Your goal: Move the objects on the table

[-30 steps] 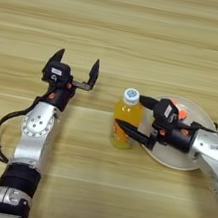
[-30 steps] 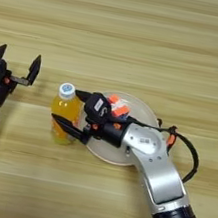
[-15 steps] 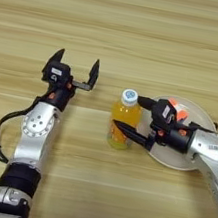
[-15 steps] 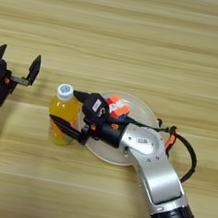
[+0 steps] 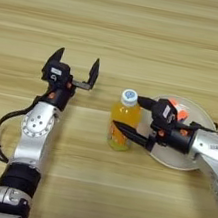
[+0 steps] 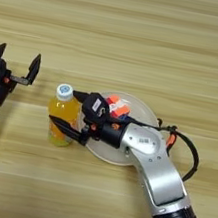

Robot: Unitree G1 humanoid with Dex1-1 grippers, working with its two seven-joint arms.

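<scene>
Right gripper (image 5: 127, 115) jaws straddle the juice bottle (image 5: 123, 121) beside the plate (image 5: 201, 117).

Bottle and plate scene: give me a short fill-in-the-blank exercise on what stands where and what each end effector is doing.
1. The bottle stands upright with a cap coloured ____.
2. The right end effector has one finger on each side of the ____.
3. The cube lies on the round ____.
4. The left end effector, apart from the bottle, has its fingers ____.

Missing words: white; bottle; plate; open
</scene>
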